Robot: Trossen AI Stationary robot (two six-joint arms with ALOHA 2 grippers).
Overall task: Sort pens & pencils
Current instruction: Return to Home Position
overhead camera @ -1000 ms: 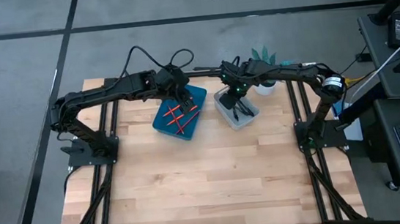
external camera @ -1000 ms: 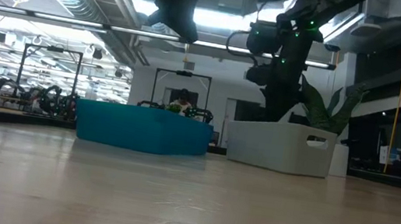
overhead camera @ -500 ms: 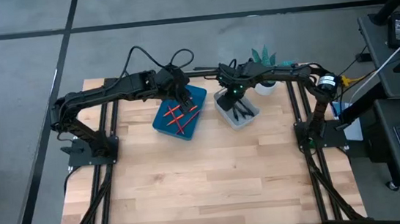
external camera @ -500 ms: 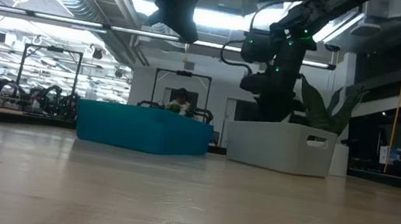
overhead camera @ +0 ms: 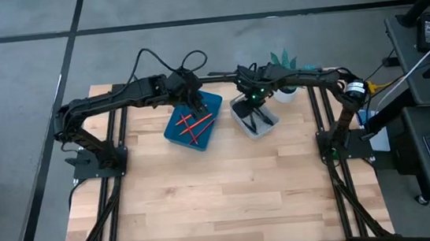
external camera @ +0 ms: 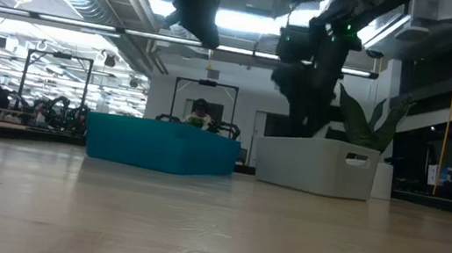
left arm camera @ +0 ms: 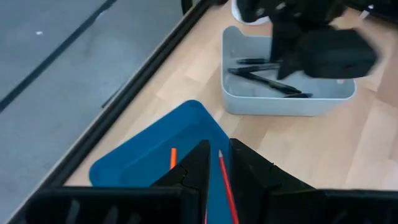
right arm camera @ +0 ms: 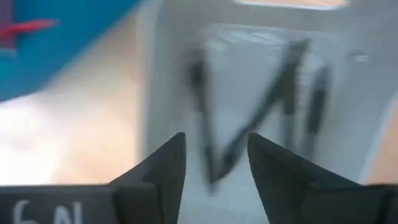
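Several red pencils lie crossed in the blue tray. Black pens lie in the white bin to its right. My left gripper hangs above the tray's far part. In its wrist view its fingers stand a narrow gap apart, and a red pencil down in the tray shows through that gap. My right gripper hovers over the white bin, part open, with the pens blurred below it and nothing between its fingers.
A potted plant stands just beyond the white bin at the table's far edge. The tray and the bin sit side by side at the far middle. Bare wooden table stretches from them to the near edge.
My right arm has swung a little toward the blue tray and back, and its wrist has turned, staying over the white bin.
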